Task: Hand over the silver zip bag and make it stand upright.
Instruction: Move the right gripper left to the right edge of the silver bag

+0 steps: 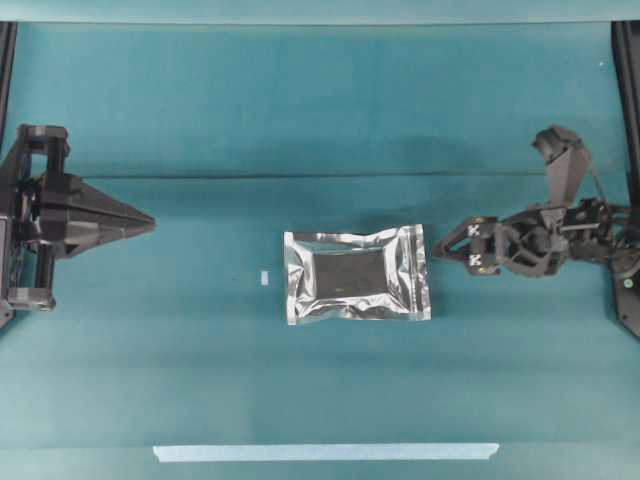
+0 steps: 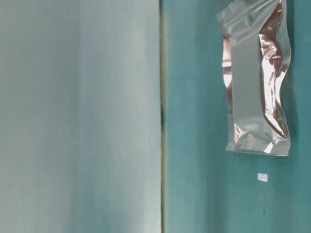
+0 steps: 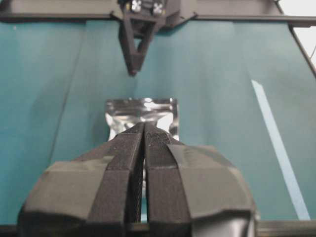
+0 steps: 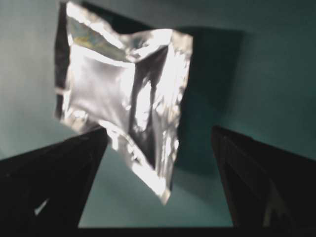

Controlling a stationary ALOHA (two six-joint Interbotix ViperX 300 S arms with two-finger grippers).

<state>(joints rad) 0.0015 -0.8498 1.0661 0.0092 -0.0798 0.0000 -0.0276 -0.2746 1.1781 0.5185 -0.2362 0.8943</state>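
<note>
A robot lab bench: teal cloth table [image 1: 320, 120], black frame rails [image 1: 627, 100], tape strip [image 1: 325, 452].

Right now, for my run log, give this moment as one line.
silver zip bag: flat on table | right claw: open, beside bag, not touching | left claw: shut, empty

The silver zip bag [image 1: 356, 275] lies flat on the surface [image 1: 300, 120] near the middle of the overhead view, its zip strip toward the right. The right gripper [image 1: 448, 246] sits just beside the bag's right edge, apart from it, while the left gripper [image 1: 148, 224] is well apart at the far left, pointing toward the bag. A small tape scrap [image 1: 264, 277] lies on the surface just left of the bag, between it and the left gripper, and a long tape strip [image 1: 325, 452] runs along the near edge, well below the bag.
</note>
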